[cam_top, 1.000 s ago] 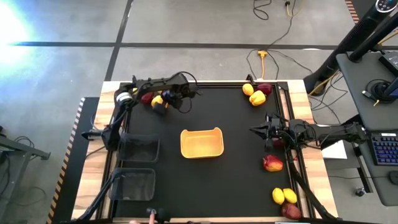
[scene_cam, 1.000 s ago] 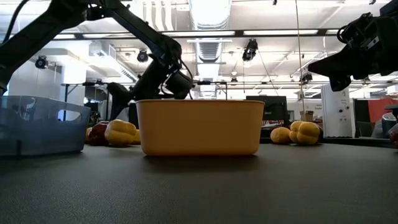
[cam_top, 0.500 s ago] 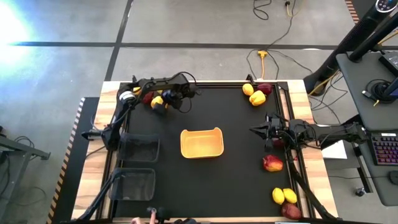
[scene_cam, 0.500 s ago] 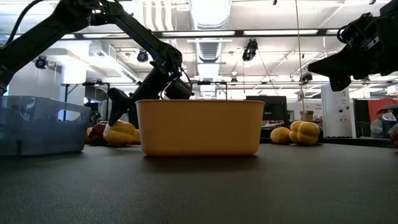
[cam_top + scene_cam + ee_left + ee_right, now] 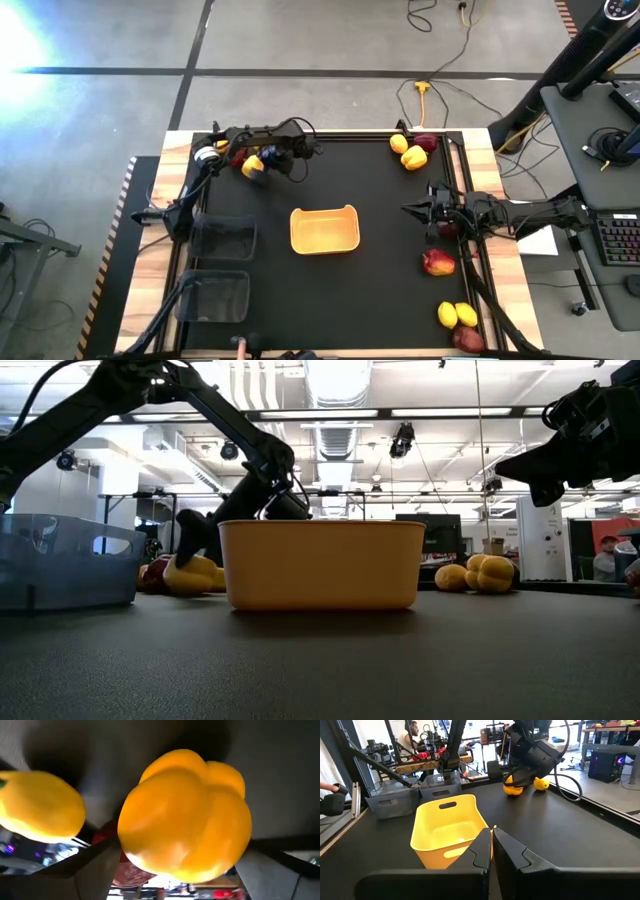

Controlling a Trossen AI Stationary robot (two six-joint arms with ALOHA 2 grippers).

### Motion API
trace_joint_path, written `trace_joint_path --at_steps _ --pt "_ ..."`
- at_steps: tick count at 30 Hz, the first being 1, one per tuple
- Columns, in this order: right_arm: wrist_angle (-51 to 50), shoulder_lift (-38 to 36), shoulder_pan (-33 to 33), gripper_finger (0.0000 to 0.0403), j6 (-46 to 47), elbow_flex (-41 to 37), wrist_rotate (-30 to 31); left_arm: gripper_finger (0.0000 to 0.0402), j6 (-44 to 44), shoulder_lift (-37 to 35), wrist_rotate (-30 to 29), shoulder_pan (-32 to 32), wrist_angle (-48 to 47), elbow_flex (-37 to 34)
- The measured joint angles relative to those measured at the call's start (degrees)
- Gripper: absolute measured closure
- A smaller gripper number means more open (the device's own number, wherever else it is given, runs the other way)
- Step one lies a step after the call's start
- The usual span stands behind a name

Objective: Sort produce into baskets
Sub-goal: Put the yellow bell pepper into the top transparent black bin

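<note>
Open mat surrounds the yellow tray (image 5: 324, 230); produce crowds the corners.

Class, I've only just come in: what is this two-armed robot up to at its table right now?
It is sorting produce. The left gripper is down at the far left corner of the table, fingers open around a yellow bell pepper, with a lemon and a red fruit beside it. The right gripper hangs shut above the right side, holding nothing. The yellow basket in the middle and the two dark bins at the left hold no produce.
</note>
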Motion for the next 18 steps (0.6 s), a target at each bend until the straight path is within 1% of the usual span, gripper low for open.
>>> trace_joint_path --at_steps 3,9,14,18 --pt "0.0 0.0 0.0 0.0393 0.0 0.0 0.0 0.004 -2.6 0.1 0.5 0.0 0.8 -0.1" --pt "0.0 0.0 0.0 0.0393 0.0 0.0 0.0 0.0018 -2.9 0.2 0.9 0.1 1.5 -0.1" --pt "0.0 0.0 0.0 0.0393 0.0 0.0 0.0 0.0022 -5.0 0.2 0.6 0.1 1.5 -0.1" --pt "0.0 0.0 0.0 0.0393 0.0 0.0 0.0 0.004 -7.8 0.2 0.3 0.1 1.4 -0.1"
